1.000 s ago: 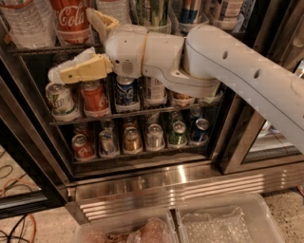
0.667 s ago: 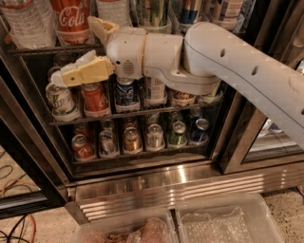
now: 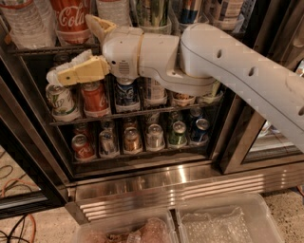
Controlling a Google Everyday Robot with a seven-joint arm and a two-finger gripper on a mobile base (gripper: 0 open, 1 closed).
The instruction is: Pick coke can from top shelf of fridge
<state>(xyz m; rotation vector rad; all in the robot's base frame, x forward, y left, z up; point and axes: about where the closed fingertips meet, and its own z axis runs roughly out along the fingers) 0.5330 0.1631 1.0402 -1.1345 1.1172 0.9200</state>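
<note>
camera view, gripper at front rail of top shelf in fridge, jaws spread wide, holding nothing, coke can upright on that shelf, just left of upper finger

Coke can cropped above, gripper covering top shelf

My jaws hang spread before the fridge, near the left end of the top shelf. The coke can is hemmed in: water bottles just beside it on the left, a clear bottle on the right. My upper finger stands just right of the can. My lower finger lies below the shelf's front rail, before the lower cans. Only the can's front is open.
</note>
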